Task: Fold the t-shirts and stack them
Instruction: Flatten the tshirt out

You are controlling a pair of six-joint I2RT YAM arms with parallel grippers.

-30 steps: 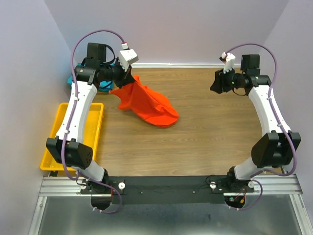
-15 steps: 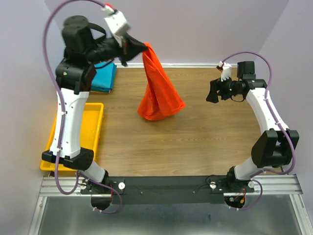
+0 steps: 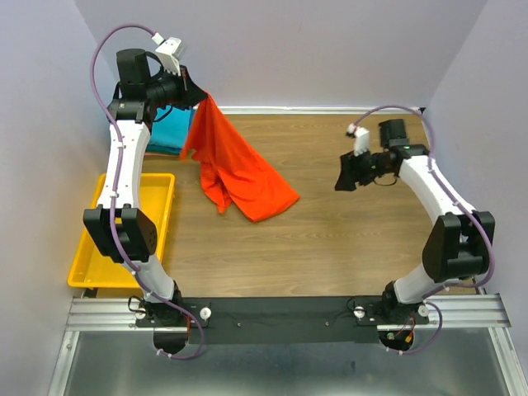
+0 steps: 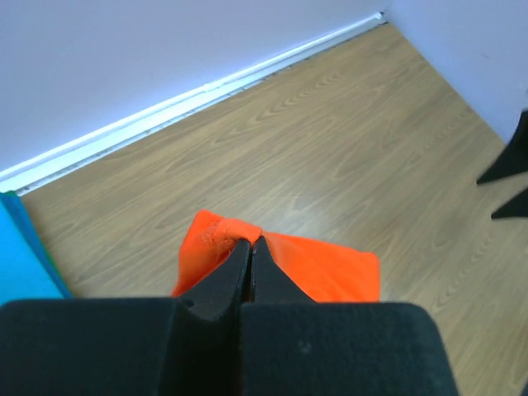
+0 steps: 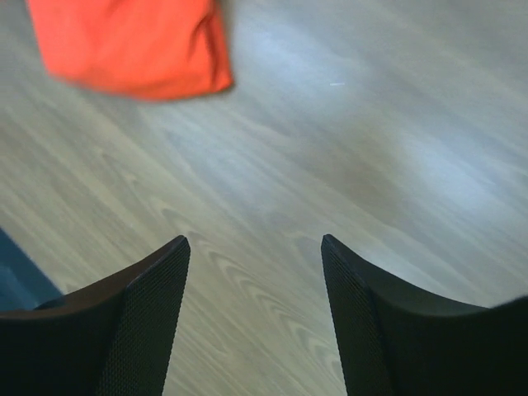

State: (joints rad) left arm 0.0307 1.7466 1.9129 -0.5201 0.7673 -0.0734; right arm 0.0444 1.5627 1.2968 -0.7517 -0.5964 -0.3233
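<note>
So over the last second the left pincer (image 3: 195, 92) has swung the orange-red t-shirt (image 3: 239, 173) up off the worktop (image 3: 355, 239), and it's now letting it back down. One top corner is pinched tight in the closed jaws at the far left, and the lower half is draped and spreading on the wood, just beside the teal t-shirt (image 3: 169, 132). Meanwhile the right pincer (image 3: 342, 175) has slid in closer with its jaws spread wide, holding nothing. Looks to me like it's lining up to grab a free edge so the shirt can be flattened for folding.
</note>
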